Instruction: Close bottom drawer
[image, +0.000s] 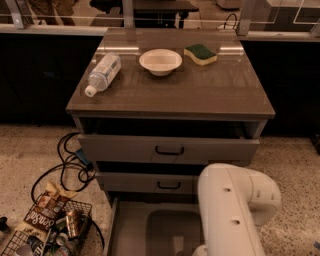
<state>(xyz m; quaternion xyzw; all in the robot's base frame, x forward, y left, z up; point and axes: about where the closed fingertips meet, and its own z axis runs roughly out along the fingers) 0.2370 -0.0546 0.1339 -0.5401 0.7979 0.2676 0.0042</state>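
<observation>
The bottom drawer (132, 227) stands pulled out at the foot of the cabinet (200, 95), its grey tray showing below the middle drawer (145, 183), while the white arm (232, 210) reaches down over its right side and hides the gripper, whose state cannot be told.

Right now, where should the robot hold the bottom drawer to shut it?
Probably its front edge, coming from the front and pushing straight back: the bottom drawer is pulled out toward the camera, its front below the picture. The gripper is out of view, past the white arm.
</observation>
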